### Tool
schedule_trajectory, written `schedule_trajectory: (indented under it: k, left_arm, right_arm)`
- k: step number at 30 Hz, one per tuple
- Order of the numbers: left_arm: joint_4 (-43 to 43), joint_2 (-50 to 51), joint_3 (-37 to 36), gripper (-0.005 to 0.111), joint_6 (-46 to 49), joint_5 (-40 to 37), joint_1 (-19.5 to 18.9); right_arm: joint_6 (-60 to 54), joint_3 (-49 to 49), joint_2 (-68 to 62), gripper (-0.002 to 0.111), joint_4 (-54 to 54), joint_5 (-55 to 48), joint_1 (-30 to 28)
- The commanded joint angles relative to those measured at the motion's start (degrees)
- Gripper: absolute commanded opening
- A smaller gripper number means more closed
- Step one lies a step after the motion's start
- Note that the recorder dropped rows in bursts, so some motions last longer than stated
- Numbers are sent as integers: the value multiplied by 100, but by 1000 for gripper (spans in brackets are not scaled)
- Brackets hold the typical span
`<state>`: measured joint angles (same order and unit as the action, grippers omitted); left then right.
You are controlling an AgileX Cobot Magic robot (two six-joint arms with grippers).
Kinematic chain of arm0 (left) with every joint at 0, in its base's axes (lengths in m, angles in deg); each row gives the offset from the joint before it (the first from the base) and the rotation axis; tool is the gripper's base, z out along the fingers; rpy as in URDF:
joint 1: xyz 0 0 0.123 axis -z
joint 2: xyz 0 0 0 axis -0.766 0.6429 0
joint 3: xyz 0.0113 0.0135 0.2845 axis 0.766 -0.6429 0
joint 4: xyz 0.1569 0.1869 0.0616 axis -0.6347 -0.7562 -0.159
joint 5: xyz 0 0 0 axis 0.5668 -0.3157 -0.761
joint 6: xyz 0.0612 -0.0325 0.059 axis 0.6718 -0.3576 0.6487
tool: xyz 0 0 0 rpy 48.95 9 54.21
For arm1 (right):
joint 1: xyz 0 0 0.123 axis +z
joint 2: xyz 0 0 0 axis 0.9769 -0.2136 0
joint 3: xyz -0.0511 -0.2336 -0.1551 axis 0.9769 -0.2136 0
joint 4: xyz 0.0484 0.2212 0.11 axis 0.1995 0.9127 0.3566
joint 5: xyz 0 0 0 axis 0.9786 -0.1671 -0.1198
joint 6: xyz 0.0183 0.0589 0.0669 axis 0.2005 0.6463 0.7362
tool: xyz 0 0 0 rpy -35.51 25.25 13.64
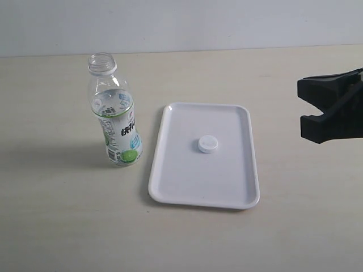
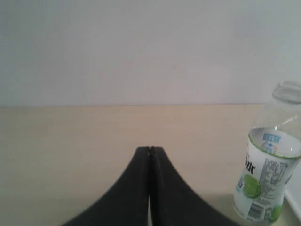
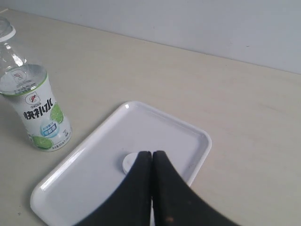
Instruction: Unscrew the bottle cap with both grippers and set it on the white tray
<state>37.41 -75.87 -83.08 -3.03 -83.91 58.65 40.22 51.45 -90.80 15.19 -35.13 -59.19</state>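
Cap rests on the tray — bottle stands open just left. Left gripper and right gripper are clenched, empty. A careless arm swing could topple the uncapped bottle.

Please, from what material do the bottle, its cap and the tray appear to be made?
The bottle looks like thin clear plastic: one sees through it above the printed label. The cap seems opaque white plastic, rather matt. The tray looks like white plastic with a slight gloss, since its rim catches soft highlights; coated metal cannot be excluded.
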Motion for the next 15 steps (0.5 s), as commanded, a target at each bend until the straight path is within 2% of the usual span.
schedule_trajectory:
  k: [1,9,12,15]
  left_arm:
    - [797,-448,-16,0,833,-492,-11]
    - [1055,-888,-70,0,1001,-597,-11]
    - [1197,-989,-343,0,1525,-597,-11]
    - [1248,-989,-631,0,1575,-597,-11]
  right_arm:
    - [7,-17,26,0,-6,4,-17]
    - [7,-17,26,0,-6,4,-17]
    - [7,-17,26,0,-6,4,-17]
    - [7,-17,26,0,-6,4,-17]
